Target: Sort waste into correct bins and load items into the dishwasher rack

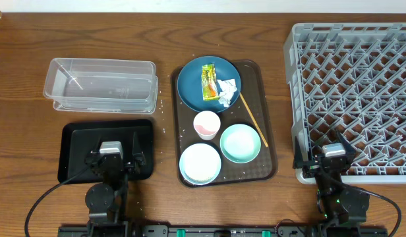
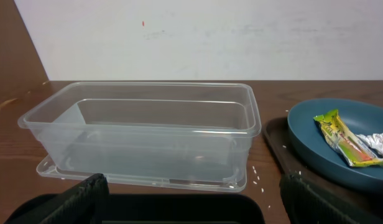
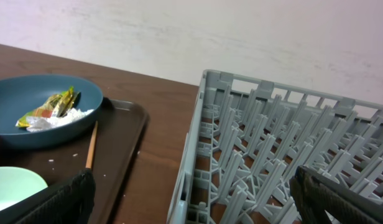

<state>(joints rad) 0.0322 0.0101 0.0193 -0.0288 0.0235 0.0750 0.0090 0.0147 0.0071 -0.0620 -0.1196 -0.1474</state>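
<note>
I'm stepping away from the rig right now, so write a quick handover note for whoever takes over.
Jaws open on left gripper and right gripper, both holding nothing.
The wrapper and tissue lie on the blue dish. The dish, cup, mint bowl, white bowl and stick sit on the brown tray.
The clear tub, black tray and rack hold nothing.
Done: nothing. Left: sort waste, load all items.

Tub and shallow tray left; serving tray centre; rack right
</note>
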